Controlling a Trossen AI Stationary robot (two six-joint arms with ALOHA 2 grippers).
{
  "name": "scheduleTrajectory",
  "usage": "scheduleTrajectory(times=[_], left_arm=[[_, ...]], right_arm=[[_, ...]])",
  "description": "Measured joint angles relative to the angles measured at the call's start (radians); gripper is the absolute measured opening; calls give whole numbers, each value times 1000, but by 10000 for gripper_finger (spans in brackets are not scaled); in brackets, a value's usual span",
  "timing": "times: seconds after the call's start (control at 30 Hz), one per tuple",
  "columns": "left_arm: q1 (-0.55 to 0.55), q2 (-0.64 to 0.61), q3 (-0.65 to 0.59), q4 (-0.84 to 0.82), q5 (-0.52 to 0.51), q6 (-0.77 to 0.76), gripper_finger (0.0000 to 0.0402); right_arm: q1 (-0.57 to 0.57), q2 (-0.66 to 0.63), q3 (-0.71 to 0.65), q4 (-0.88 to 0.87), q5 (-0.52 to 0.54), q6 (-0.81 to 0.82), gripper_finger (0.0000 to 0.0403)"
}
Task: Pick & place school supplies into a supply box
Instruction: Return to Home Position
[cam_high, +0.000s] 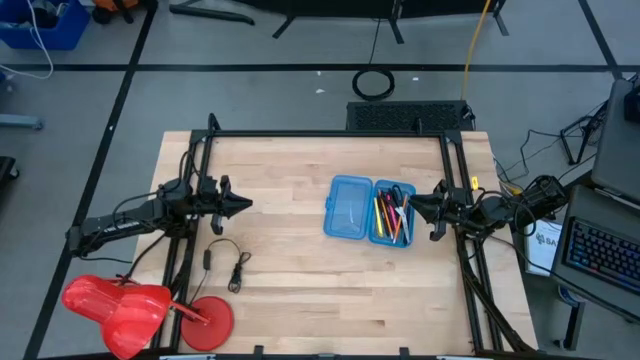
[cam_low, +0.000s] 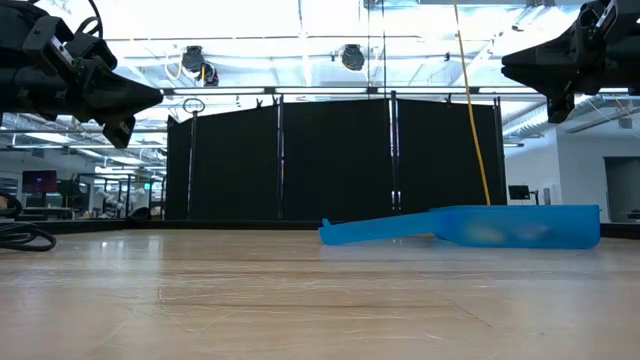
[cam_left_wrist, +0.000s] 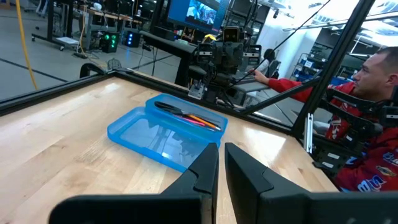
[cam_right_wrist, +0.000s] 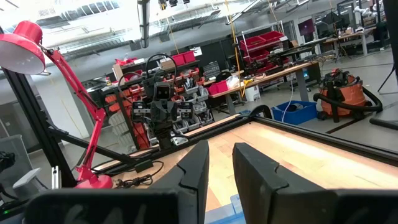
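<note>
The left gripper (cam_high: 243, 205) hangs above the left part of the table with its fingers drawn almost together, only a thin slit between them in its own wrist view (cam_left_wrist: 221, 148), and nothing held. The right gripper (cam_high: 415, 207) hangs just beside the right edge of the supply box (cam_high: 348, 212), fingers a little apart and empty (cam_right_wrist: 221, 148). The two tips face each other across the box, and in the low view both are well clear of the surface. The table (cam_high: 300, 290) is pale wood inside a black frame. On it, near the left arm, lies a looped black cable (cam_high: 225, 262), and at the near left corner stands a red desk lamp (cam_high: 130, 305). Beyond the table the low view shows a black screen (cam_low: 330, 165) under bright ceiling lights. The left wrist view shows a person in a red top (cam_left_wrist: 367, 124) seated at the right side. The supply box lies open and flat right of the table's centre, its two blue halves side by side with their long sides running from the far edge toward the near edge. The left half is bare. The school supplies (cam_high: 392, 213) lie in the right half, the one nearest the right gripper. Orange, pink, yellow and dark pieces lie roughly along that same long axis, slightly fanned.
</note>
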Motion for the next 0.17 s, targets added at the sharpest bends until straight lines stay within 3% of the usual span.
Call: scheduleTrajectory(times=[0.17], left_arm=[[0,0,0,0,0,0,31]], right_arm=[[0,0,0,0,0,0,61]])
